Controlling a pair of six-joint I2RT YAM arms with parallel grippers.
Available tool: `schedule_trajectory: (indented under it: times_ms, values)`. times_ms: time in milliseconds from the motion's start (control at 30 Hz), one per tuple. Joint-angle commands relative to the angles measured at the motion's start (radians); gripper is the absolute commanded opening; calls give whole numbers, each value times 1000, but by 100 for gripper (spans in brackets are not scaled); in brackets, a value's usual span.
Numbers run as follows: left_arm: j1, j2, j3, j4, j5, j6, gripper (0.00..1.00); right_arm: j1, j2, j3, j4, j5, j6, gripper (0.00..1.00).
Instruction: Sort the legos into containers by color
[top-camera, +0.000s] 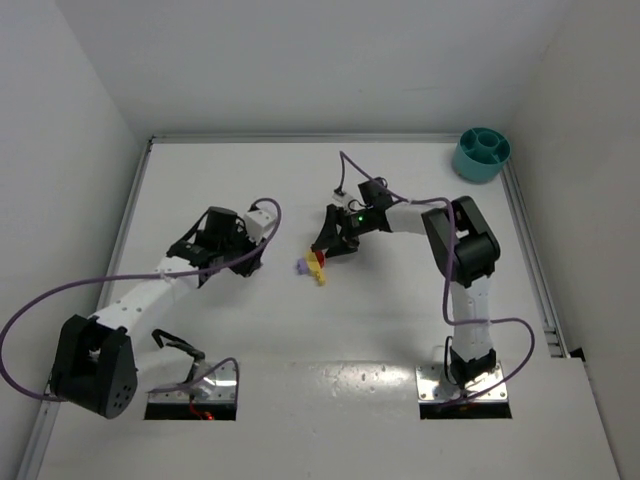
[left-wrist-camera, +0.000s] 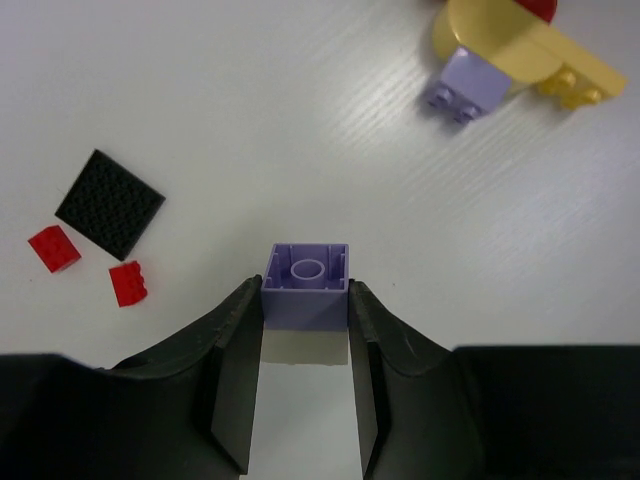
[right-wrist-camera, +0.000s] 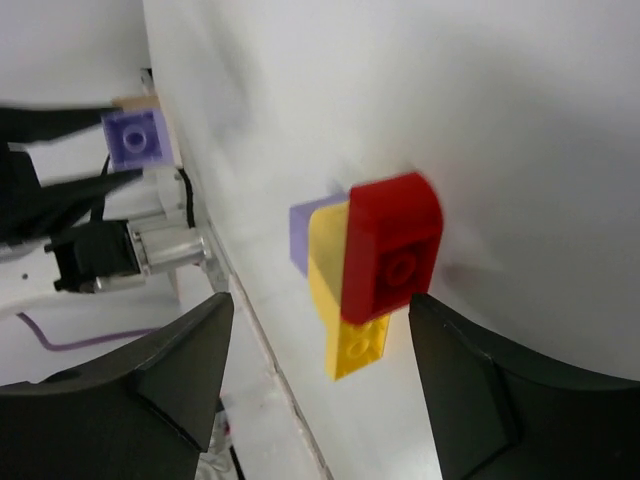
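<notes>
The left gripper (left-wrist-camera: 305, 300) is clamped on a small lilac plastic brick (left-wrist-camera: 306, 285), its two black fingers (left-wrist-camera: 235, 370) pressed against the brick's opposite sides at the lower centre of the left wrist view; the brick's hollow underside faces the camera. At the left of that view, a flat black square plate (left-wrist-camera: 110, 203) lies on the white table (left-wrist-camera: 300, 130), with two small red plastic bricks (left-wrist-camera: 53, 248) just beside its lower edge, apart from each other. In the upper right corner sits a little cluster of joined bricks (left-wrist-camera: 505, 55): a lilac one under a yellow one, with a red piece at the frame's edge. In the right wrist view, the right gripper (right-wrist-camera: 320, 305) is spread wide, one finger at the lower left and one at the lower right, the cluster between their tips and touched by neither. Its red brick (right-wrist-camera: 393, 245) is joined to the side of the long yellow brick (right-wrist-camera: 345, 330). In the top view, the round teal plastic bowl with inner dividers (top-camera: 481, 160) stands in the upper right, well apart from both grippers and the cluster at the centre.
</notes>
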Motion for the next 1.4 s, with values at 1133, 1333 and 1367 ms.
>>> schedule_trajectory:
  times_ms: [1133, 1333, 1367]
  values:
    - [259, 157, 367, 75, 132, -1025, 0, 299, -354, 60, 71, 699, -65, 74]
    - [248, 157, 344, 87, 156, -1047, 0, 336, -298, 154, 62, 680, -65, 74]
    - [248, 157, 344, 100, 165, -1047, 0, 346, -284, 163, 62, 679, -65, 74]
